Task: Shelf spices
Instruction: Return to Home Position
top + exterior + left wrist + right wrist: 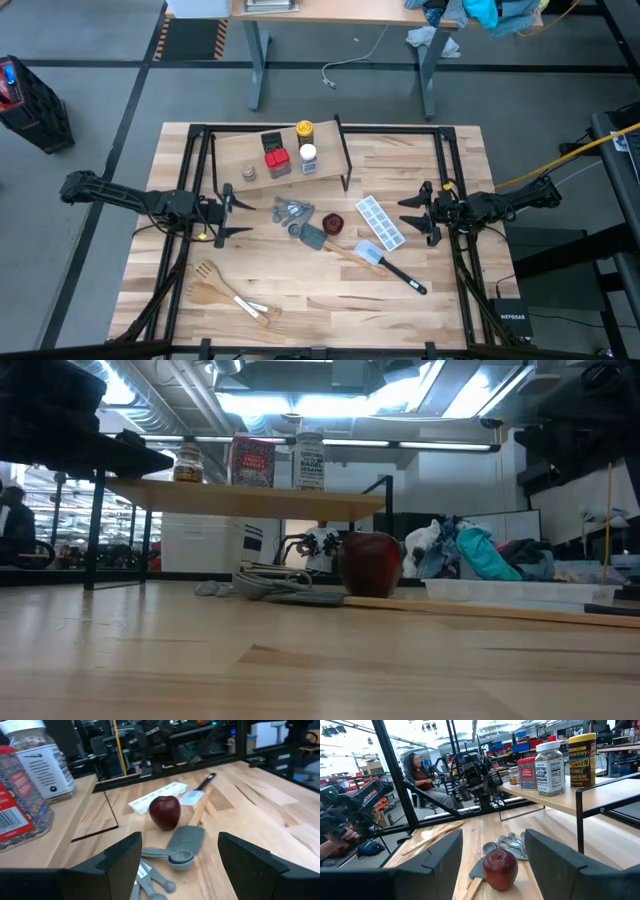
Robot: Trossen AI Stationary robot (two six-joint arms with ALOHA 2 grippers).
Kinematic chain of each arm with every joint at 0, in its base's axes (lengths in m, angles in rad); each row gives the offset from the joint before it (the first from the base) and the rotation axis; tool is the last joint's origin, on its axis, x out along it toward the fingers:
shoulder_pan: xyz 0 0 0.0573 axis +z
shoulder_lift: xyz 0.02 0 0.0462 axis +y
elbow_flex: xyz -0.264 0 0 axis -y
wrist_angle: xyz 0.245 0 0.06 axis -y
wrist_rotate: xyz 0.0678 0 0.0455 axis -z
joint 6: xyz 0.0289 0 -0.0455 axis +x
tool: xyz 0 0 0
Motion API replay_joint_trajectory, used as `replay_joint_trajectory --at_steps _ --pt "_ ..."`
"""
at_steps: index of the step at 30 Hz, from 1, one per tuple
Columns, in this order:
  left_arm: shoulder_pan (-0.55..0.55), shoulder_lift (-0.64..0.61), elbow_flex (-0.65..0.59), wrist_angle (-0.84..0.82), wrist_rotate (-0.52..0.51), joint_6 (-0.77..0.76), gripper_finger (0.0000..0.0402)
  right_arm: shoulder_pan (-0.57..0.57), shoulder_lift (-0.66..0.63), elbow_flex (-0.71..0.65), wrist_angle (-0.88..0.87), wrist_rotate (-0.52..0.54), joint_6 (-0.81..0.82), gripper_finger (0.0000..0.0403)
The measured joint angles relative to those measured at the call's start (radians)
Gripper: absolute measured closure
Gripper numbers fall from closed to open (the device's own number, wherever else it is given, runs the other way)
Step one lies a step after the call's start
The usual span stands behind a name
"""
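The shelf [280, 155], a light-wood plank on thin black legs, stands on the far part of the table. On its top stand the spices: a yellow-capped jar [304, 131], a white-capped jar [308, 157], a red square tin [277, 160], a dark grey tin [271, 141] and a tiny jar [248, 172]. My left gripper [228, 210] hovers open at the table's left, just in front of the shelf. My right gripper [415, 215] hovers open at the table's right. Neither has anything between its fingers [125, 865] [435, 860].
Between the grippers lie grey measuring spoons [293, 212], a round dark-red thing [333, 223], a grey spatula [313, 238], a white ice-cube tray [381, 222] and a black-handled spatula [390, 262]. Wooden utensils [225, 290] lie near left. A person sits beyond the table [417, 770].
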Motion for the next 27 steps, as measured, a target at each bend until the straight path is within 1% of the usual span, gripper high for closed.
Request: replay_joint_trajectory --at_steps 4,11,14,20,27 --pt "0.0 0.0 0.0 0.007 -0.005 -0.011 0.0147 -0.048 0.0 0.0 0.0 0.0 0.0 0.0182" --pt "0.001 0.002 -0.003 -0.015 -0.004 0.121 0.0147 -0.141 0.0 0.0 0.0 0.0 0.0 0.0182" --pt "0.001 0.003 -0.003 -0.019 -0.003 0.141 0.0147 -0.17 0.0 0.0 0.0 0.0 0.0 0.0182" --pt "0.001 0.002 -0.003 -0.004 -0.003 0.089 0.0147 -0.191 0.0 0.0 0.0 0.0 0.0 0.0182" --pt "0.001 0.002 -0.003 -0.018 -0.003 0.141 0.0147 -0.19 0.0 0.0 0.0 0.0 0.0 0.0182"
